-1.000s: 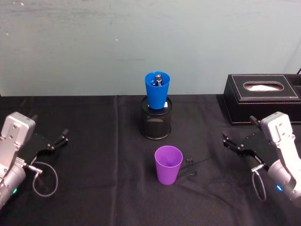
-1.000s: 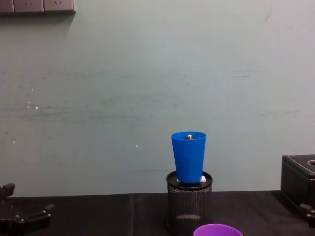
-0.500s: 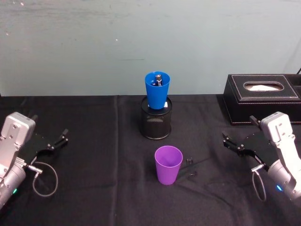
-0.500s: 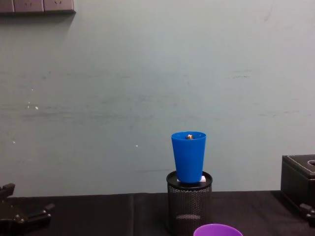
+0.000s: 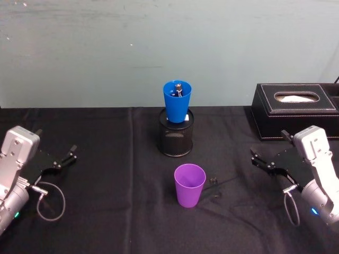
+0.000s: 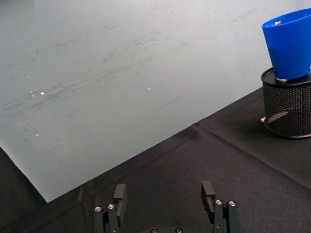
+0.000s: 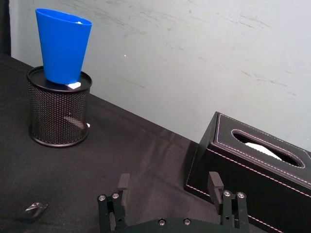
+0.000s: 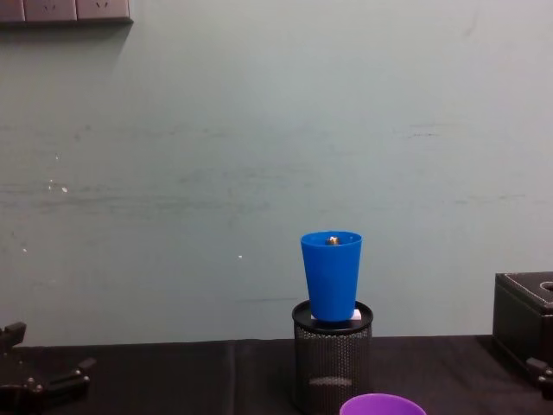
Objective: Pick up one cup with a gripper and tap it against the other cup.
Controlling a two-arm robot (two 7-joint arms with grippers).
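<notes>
The purple cup stands upright on the black cloth near the middle of the table; its rim shows at the bottom of the chest view. Behind it the blue cup sits upright on the closed top of an upturned black wire-mesh pen holder, with something small inside it; the blue cup and blue cup also show in both wrist views. My left gripper rests open at the left edge, far from both cups. My right gripper rests open at the right, roughly level with the purple cup and well apart from it.
A black tissue box stands at the back right, just behind the right gripper. A small dark object lies on the cloth right of the purple cup. A pale green wall closes off the back of the table.
</notes>
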